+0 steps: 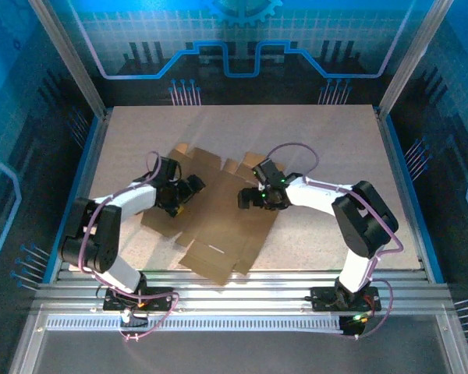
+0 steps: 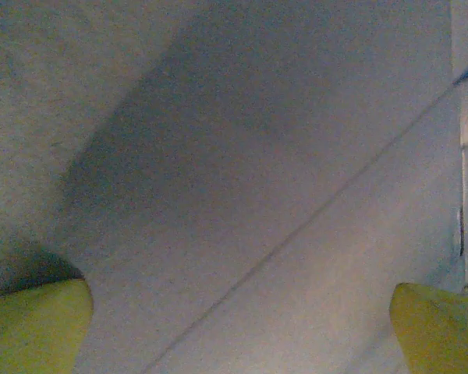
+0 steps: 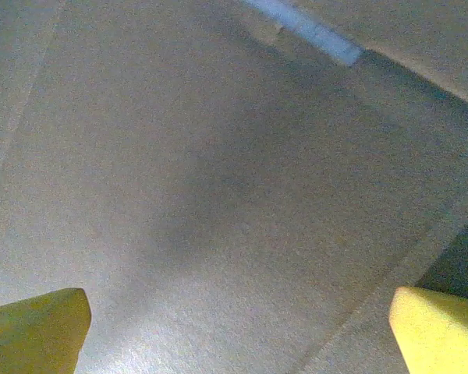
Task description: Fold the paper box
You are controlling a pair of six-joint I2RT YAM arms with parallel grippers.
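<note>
Plainly, the left jaws and right jaws stood wide open and empty above the paper box (image 1: 218, 226), which apparently lay flat on the tabletop (image 1: 335, 140).

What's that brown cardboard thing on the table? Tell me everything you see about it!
The paper box is not a box yet: it is a flat, plain brown cardboard cut-out with flaps along its edges and straight crease lines. It lies unfolded, at a slant, near the middle of the pale table. The left gripper and right gripper hang over it, both open; whether they touch it I cannot tell.
</note>
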